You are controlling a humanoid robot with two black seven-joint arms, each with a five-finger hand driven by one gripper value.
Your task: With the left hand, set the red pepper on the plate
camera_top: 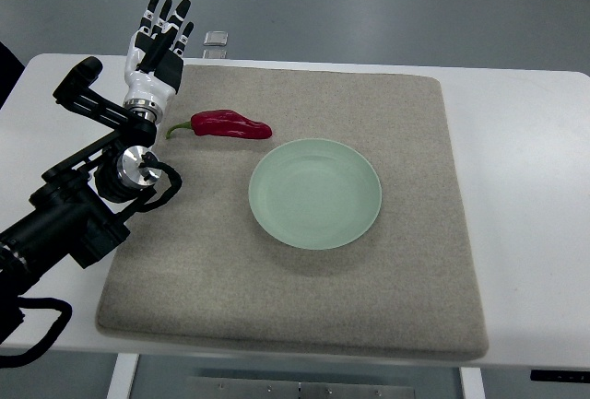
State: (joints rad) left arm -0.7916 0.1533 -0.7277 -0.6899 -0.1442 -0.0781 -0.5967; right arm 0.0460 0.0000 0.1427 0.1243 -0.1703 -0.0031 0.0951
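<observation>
a white table (516, 187) on a grey floor carries a beige felt mat (406, 279). the red pepper (229, 124) lies on the mat just beside the pale green plate (315, 193) (not on it). the left hand (159, 41) hovers near the pepper, fingers spread, holding nothing.

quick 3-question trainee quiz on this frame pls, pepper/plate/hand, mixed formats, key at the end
1. True or false: the red pepper already lies on the plate.
2. Multiple choice: where is the left hand relative to the pepper?
A. Clamped around it
B. Apart from it, up and to the picture's left, fingers spread
C. Over the plate
3. Short answer: what do the pepper and the plate both rest on?

Key
1. False. The pepper lies on the mat, just beyond the plate's upper-left rim, and the plate holds nothing.
2. B
3. The grey mat laid on the white table.
</observation>
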